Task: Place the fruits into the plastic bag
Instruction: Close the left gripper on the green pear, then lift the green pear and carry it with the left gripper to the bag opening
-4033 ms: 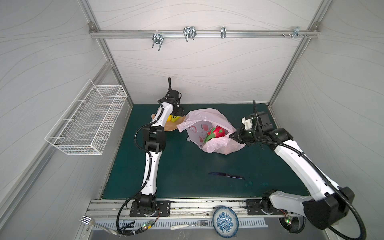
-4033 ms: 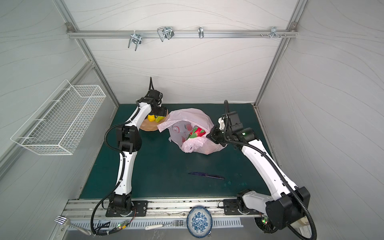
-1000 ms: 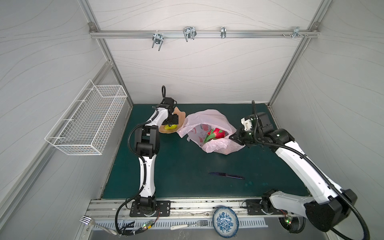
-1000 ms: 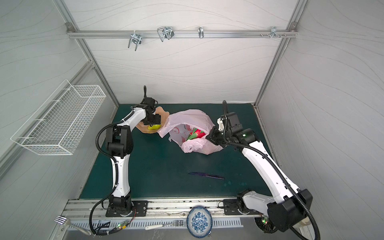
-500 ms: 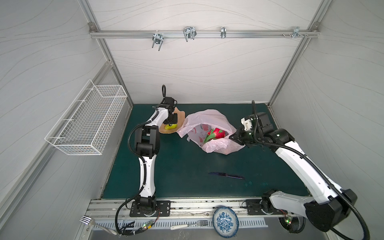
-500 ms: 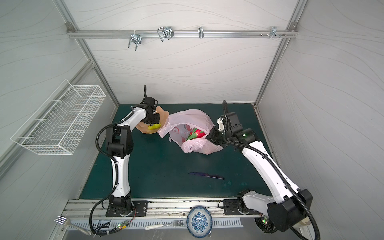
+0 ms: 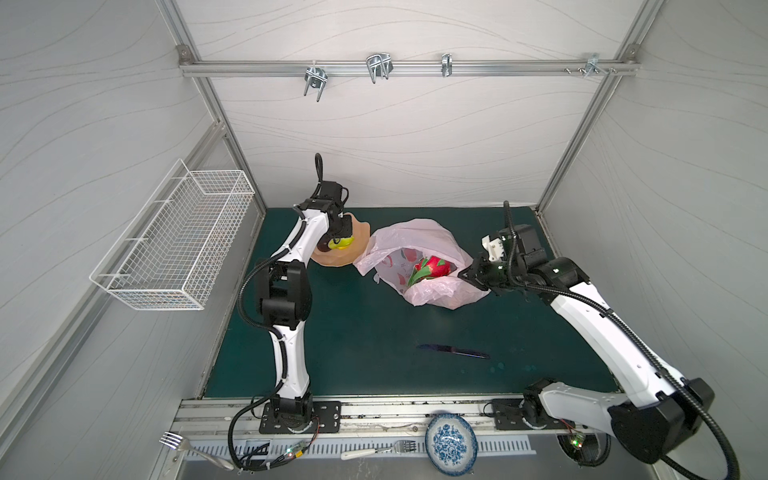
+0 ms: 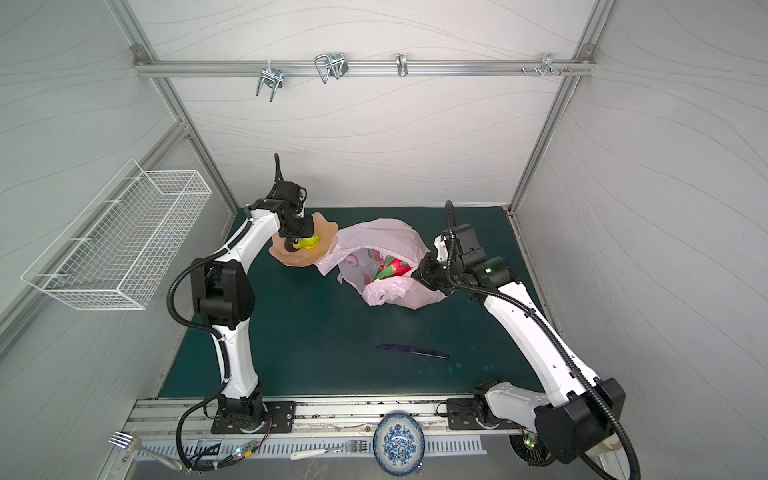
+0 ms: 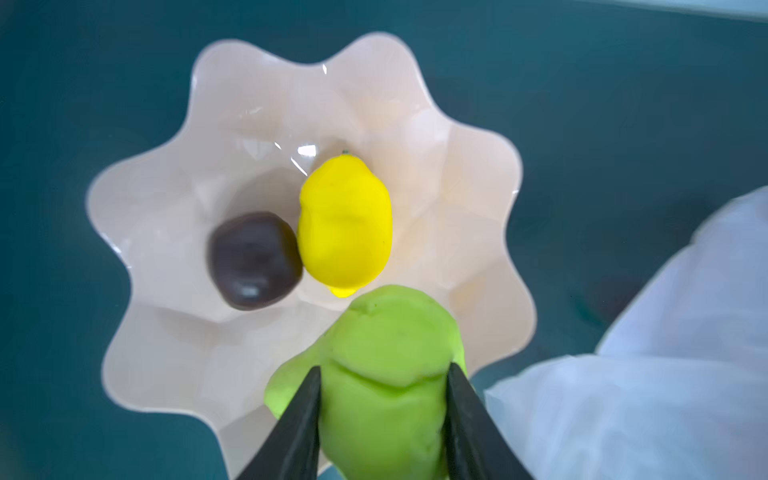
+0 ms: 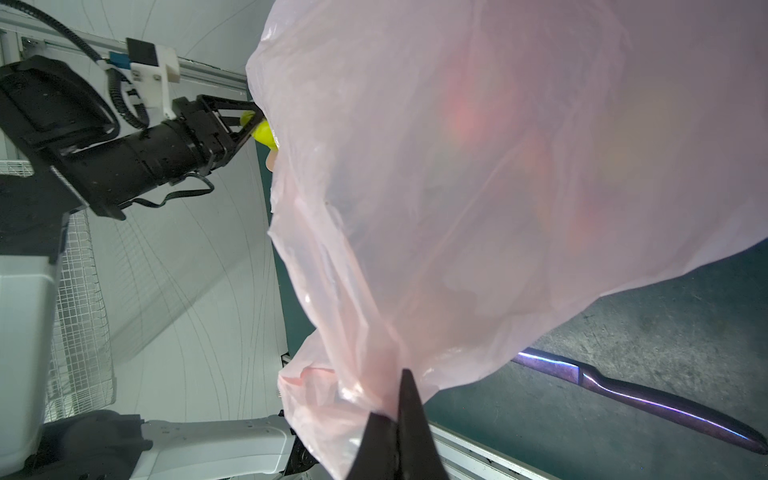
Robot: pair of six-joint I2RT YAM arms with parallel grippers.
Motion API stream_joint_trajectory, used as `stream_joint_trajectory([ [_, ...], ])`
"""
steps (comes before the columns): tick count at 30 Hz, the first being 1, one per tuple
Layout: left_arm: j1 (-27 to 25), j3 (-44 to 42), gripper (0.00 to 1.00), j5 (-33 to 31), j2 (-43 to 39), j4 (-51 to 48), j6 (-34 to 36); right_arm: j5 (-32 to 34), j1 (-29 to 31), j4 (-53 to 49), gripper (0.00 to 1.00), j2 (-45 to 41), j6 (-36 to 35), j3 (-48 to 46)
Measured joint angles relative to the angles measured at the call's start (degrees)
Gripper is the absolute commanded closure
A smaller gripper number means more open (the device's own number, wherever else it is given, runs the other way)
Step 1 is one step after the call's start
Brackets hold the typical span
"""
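Desk (image 7: 353, 328): dark green top, both arms mounted along its front edge.

Bag (image 7: 415, 237): pale pink, translucent, red prints. It lay crumpled toward the back edge, about mid-width, with its mouth open upward in both top views (image 8: 382, 237). The right end effector (image 7: 468, 275) sat at the bag's right side. In the right wrist view its tips (image 10: 405, 386) were together, with a fold of the bag's film (image 10: 498, 166) pinched between them.

Bowl (image 7: 332, 261): peach, scalloped rim, at the back-left corner, just beside the bag's left edge. Whether rim and film touched could not be told.

Knife (image 7: 453, 351): dark purple, flat on the desk toward the front edge, right of the middle, well apart from the bag.

Dragon fruit (image 7: 434, 266): red with green leaves, inside the bag, visible through the mouth in both top views (image 8: 395, 266).

Pear (image 9: 395, 324): green, clamped in the left end effector (image 9: 384, 370), one finger pressed to each side. It was over the bowl's rim on the side toward the bag. Whether it was clear of the bowl could not be told.

Lemon (image 9: 345, 224): yellow, in the bottom of the bowl, touching the brown fruit.

Brown fruit (image 9: 253, 262): dark, round, also in the bowl's bottom, on the lemon's side away from the bag.
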Motion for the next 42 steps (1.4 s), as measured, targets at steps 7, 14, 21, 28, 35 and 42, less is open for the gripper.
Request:
stream_joint_trajectory([
  [7, 0.42, -1.03, 0.78, 2.01, -6.12, -0.07, -0.28, -0.02, 0.0, 0.02, 1.0, -0.02, 0.02, -0.02],
  [14, -0.17, -13.44, 0.79, 4.72, -17.79, 2.6, -0.26, -0.17, 0.0, 0.07, 1.0, -0.15, 0.04, -0.02],
  [21, -5.35, -28.72, 0.83, 5.95, -31.04, 6.67, 1.07, -0.46, 0.0, 0.31, 1.0, -0.2, 0.04, -0.02],
  [28, -12.39, -41.2, 0.85, 8.04, -41.97, 10.67, 4.15, -1.09, 0.0, 0.74, 1.0, -0.2, 0.04, -0.02],
  [35, -16.02, -43.87, 0.86, 9.7, -44.48, 9.62, 10.32, -1.64, 0.0, 1.14, 1.0, -0.15, 0.04, -0.02],
  [42, -19.3, -43.82, 0.89, 9.81, -40.48, 6.97, 16.76, -1.77, 0.02, 1.14, 1.0, -0.13, 0.04, -0.02],
])
